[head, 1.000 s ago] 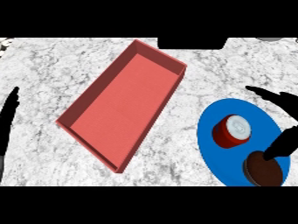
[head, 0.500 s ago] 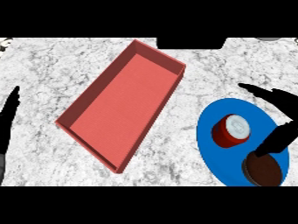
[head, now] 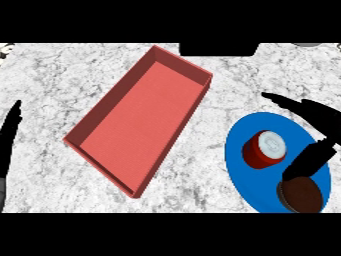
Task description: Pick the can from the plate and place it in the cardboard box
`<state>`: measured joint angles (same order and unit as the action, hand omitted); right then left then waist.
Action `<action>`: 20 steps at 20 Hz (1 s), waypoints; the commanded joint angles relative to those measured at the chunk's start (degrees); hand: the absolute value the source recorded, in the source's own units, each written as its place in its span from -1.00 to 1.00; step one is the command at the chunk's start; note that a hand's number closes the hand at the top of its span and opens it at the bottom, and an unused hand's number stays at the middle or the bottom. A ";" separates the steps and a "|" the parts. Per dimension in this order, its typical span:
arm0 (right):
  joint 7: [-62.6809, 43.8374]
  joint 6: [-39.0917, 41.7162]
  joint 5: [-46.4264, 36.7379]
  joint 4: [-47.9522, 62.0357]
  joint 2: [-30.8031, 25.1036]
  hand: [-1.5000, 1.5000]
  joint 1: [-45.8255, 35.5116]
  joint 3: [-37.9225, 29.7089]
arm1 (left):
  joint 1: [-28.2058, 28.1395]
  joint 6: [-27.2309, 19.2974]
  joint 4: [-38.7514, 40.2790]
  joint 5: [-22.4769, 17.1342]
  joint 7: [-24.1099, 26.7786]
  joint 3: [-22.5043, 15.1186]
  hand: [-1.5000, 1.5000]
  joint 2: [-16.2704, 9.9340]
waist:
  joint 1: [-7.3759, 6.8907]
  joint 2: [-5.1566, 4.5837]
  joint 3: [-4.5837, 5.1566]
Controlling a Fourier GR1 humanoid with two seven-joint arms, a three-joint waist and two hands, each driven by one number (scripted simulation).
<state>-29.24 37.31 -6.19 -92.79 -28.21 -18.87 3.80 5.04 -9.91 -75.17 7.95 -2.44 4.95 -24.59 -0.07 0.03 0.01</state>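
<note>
A short red can (head: 264,149) with a silver top stands upright on the blue plate (head: 241,170) at the right. My right hand (head: 326,125) hovers just right of the can, open, with fingers reaching over the plate's far rim and the thumb (head: 310,159) pointing down beside the can, apart from it. The box is a shallow red tray (head: 140,116) lying diagonally in the middle of the marble counter, with nothing in it. At the left edge my left hand (head: 2,145) rests open, fingers up.
A dark brown round object (head: 303,195) lies on the plate's near part, under the right thumb. A black block (head: 219,48) sits at the counter's far edge. Patterned items show in the far corners.
My right hand has shifted left and slightly toward the can, the thumb drawing closer to it. The can, plate, box and left hand have not moved.
</note>
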 commanded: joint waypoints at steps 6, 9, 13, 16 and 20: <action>-10.42 2.87 -3.46 0.44 5.15 -1.00 -1.45 2.66 | -1.10 1.52 -3.42 1.78 -1.59 0.54 0.00 1.84 | -0.19 -0.01 0.00; -5.08 1.72 -8.33 4.86 5.77 -1.00 -0.86 2.20 | -1.96 0.61 -5.43 3.37 -2.89 0.33 0.00 3.32 | -0.27 -0.03 -0.02; 1.62 -3.22 -17.34 4.52 5.68 1.00 2.76 5.44 | -2.17 2.38 -3.22 2.89 -0.83 2.32 0.00 2.18 | -0.14 -0.05 -0.02; 3.59 -9.53 -22.38 7.08 6.77 1.00 -1.89 5.58 | 0.84 2.07 -3.76 3.15 -3.49 2.11 0.00 2.36 | -0.34 -0.10 -0.04; 7.22 -12.36 -26.16 10.01 4.93 1.00 -3.25 3.67 | -0.86 3.06 -4.48 3.02 -2.28 3.71 0.00 1.22 | -0.49 -0.06 -0.03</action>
<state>-24.83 28.49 -27.83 -86.19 -22.77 -19.53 8.23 5.06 -7.73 -77.39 11.14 -3.63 7.51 -22.29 -0.30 0.00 0.03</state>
